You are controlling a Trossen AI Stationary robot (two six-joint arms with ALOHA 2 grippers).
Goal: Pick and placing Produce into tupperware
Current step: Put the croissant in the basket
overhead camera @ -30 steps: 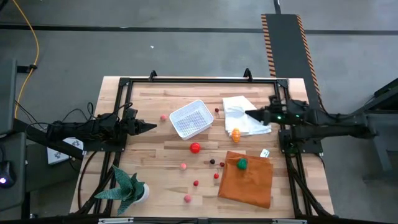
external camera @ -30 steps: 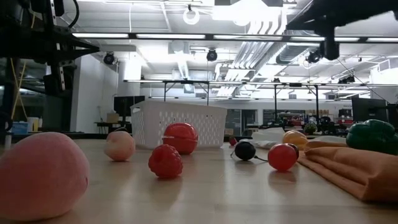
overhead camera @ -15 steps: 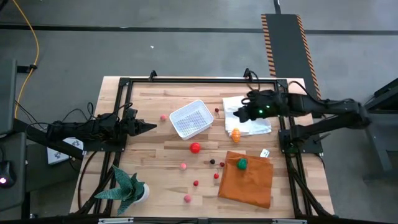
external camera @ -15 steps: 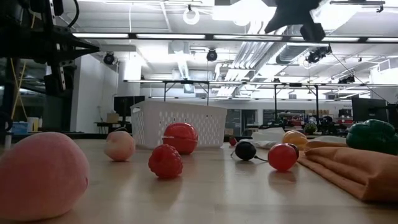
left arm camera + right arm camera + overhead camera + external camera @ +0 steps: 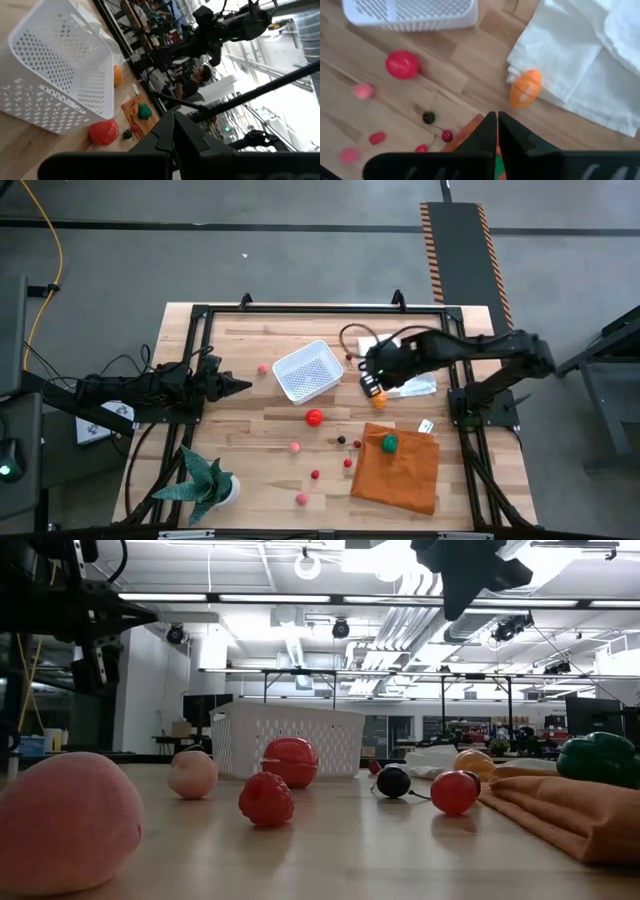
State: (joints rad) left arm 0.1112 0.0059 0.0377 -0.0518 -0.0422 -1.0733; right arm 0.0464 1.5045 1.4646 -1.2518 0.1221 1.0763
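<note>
The white perforated tub (image 5: 308, 370) stands on the table's far middle and also shows in the low view (image 5: 290, 738). Produce lies loose on the wood: a red ball (image 5: 314, 418), pink balls (image 5: 263, 368) and several small red and dark ones (image 5: 341, 440). An orange piece (image 5: 378, 393) rests against the white cloth's edge, and a green piece (image 5: 388, 442) sits on the orange cloth. My right gripper (image 5: 370, 372) hangs shut above the orange piece (image 5: 525, 89), clear of it. My left gripper (image 5: 240, 386) waits shut at the table's left.
A white cloth (image 5: 400, 365) lies crumpled right of the tub. An orange cloth (image 5: 397, 468) covers the near right. A green spiky potted plant (image 5: 205, 480) stands at the near left corner. A small white tag (image 5: 425, 426) lies by the orange cloth. A black frame edges the table.
My right arm has swung from the table's right edge toward the left, across the white cloth, and has tipped its gripper downward over the orange piece beside the tub. The produce and the tub have stayed where they were.
</note>
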